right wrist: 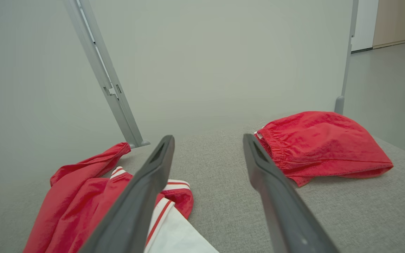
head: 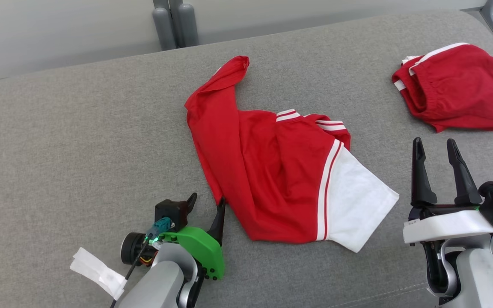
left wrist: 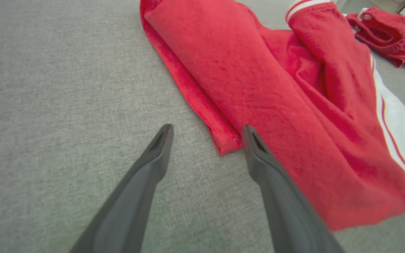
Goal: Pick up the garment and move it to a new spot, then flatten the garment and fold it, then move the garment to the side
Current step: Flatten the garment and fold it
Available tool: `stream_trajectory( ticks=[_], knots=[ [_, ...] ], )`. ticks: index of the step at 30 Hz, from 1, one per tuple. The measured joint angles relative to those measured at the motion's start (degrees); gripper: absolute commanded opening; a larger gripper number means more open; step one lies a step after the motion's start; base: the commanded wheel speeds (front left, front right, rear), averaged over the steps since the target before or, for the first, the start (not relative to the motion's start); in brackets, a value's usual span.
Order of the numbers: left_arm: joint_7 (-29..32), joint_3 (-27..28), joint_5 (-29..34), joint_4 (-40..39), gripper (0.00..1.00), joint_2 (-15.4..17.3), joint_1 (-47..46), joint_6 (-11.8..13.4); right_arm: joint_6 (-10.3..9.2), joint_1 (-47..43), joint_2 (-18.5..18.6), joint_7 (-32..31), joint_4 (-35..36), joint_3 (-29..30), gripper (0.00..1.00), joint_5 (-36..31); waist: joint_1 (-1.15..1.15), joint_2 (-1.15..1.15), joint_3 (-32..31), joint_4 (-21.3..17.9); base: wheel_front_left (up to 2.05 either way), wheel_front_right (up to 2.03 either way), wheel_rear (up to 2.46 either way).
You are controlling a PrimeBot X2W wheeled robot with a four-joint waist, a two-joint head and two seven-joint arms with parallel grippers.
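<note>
The garment (head: 272,171) is a red shirt with white trim and a white sleeve, lying crumpled in the middle of the grey padded surface (head: 79,128). My left gripper (head: 207,201) is open at the shirt's lower left edge. In the left wrist view the gripper (left wrist: 206,130) has a folded red hem corner of the garment (left wrist: 276,88) just between its fingertips, and the right finger overlaps the cloth. My right gripper (head: 435,143) is open and holds nothing, right of the white sleeve. Its wrist view shows the gripper (right wrist: 207,137) above the surface, with the garment (right wrist: 83,196) at lower left.
A second red piece with an elastic waistband, like folded shorts (head: 460,85), lies at the far right, also seen as shorts (right wrist: 322,144) ahead of my right fingers. Grey metal posts (head: 176,23) stand behind the surface's far edge. Bare grey surface spreads to the left.
</note>
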State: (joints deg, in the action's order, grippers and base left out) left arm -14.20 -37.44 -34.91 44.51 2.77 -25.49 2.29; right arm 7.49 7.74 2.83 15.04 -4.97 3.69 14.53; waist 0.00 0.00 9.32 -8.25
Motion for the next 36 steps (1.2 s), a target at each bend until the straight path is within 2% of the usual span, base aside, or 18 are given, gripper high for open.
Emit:
stream_trajectory(
  ticks=[5, 6, 7, 8, 10, 12, 14, 15, 16, 19, 21, 25, 29, 36],
  knots=[
    [-0.11, -0.88, 0.15, 2.23, 1.00, 0.00, -0.98, 1.10, 0.00, 0.03, 0.01, 0.00, 0.51, 0.13, 1.00, 0.40, 0.00, 0.00, 0.81, -1.28, 0.00, 0.00, 0.00],
    [-0.25, -0.90, 0.15, 2.54, 0.97, 0.00, -1.11, 1.25, 0.00, 0.04, 0.01, 0.00, 0.58, 0.11, 1.00, 0.42, 0.00, 0.00, 0.91, -1.46, 0.00, 0.00, 0.00],
    [-0.27, -1.03, 0.15, 2.93, 0.91, 0.01, -1.30, 1.40, 0.00, 0.07, 0.01, 0.00, 0.64, 0.04, 1.00, 0.42, 0.00, 0.00, 1.01, -1.67, 0.00, 0.00, 0.00],
    [-0.35, -1.24, 0.14, 3.18, 0.78, 0.01, -1.51, 1.53, 0.00, 0.11, 0.01, 0.01, 0.68, 0.00, 1.00, 0.44, 0.00, 0.00, 1.10, -1.86, 0.00, 0.00, 0.00],
    [-0.46, -1.65, -0.16, 3.60, 0.65, 0.00, -1.90, 1.75, 0.00, 0.16, 0.01, 0.00, 0.74, -0.01, 1.00, 0.51, 0.00, 0.00, 1.26, -2.16, 0.00, 0.00, 0.00],
    [-0.48, -2.20, -0.36, 3.99, 0.48, 0.01, -2.23, 1.82, 0.00, 0.18, 0.01, 0.01, 0.76, 0.04, 1.00, 0.52, 0.00, 0.00, 1.38, -2.41, 0.00, 0.00, 0.00],
    [-0.49, -3.04, -0.52, 4.30, 0.42, 0.00, -2.50, 1.82, 0.00, 0.19, 0.01, 0.00, 0.78, 0.07, 1.00, 0.52, 0.00, 0.00, 1.48, -2.64, 0.00, 0.00, 0.00],
    [-0.49, -3.75, -0.81, 4.45, 0.35, 0.01, -2.68, 1.82, 0.00, 0.20, 0.01, 0.00, 0.78, 0.05, 1.00, 0.52, 0.00, 0.00, 1.52, -2.77, 0.00, 0.00, 0.00],
    [-0.37, -4.39, -0.83, 4.55, 0.24, 0.01, -2.80, 1.81, 0.00, 0.20, 0.01, 0.00, 0.79, 0.03, 1.00, 0.52, 0.00, 0.00, 1.53, -2.86, 0.00, 0.00, 0.00],
    [0.60, -6.72, -1.75, 4.31, 0.15, 0.01, -3.02, 1.64, 0.00, 0.20, 0.01, 0.00, 0.79, 0.05, 1.00, 0.51, 0.00, 0.00, 1.39, -3.08, 0.00, 0.00, 0.00],
    [0.87, -7.79, -2.40, 4.09, 0.00, 0.01, -3.00, 1.60, 0.00, 0.20, 0.00, 0.01, 0.79, 0.18, 1.00, 0.51, 0.00, 0.00, 1.20, -3.07, 0.00, 0.00, 0.00],
    [0.65, -8.64, -3.80, 4.38, 0.00, -0.03, -3.00, 2.21, 0.00, 0.13, 0.01, 0.01, 0.64, 0.86, 1.00, 0.47, 0.00, 0.00, 0.67, -2.53, 0.00, 0.00, 0.00],
    [-0.11, -6.75, -4.25, 5.00, 0.00, 0.41, -3.02, 2.88, 0.00, -0.37, 0.00, 0.01, 0.65, 1.44, 1.00, 0.41, 0.00, 0.00, -0.17, -1.40, 0.00, 0.00, 0.00],
    [-0.77, -0.20, -4.72, 0.70, 0.00, 6.00, -1.43, 5.01, 0.00, -1.64, 0.00, 0.00, 0.45, 2.66, 1.00, -0.10, 0.00, 0.00, -1.85, 1.40, 0.00, 0.00, 0.00]
  ],
)
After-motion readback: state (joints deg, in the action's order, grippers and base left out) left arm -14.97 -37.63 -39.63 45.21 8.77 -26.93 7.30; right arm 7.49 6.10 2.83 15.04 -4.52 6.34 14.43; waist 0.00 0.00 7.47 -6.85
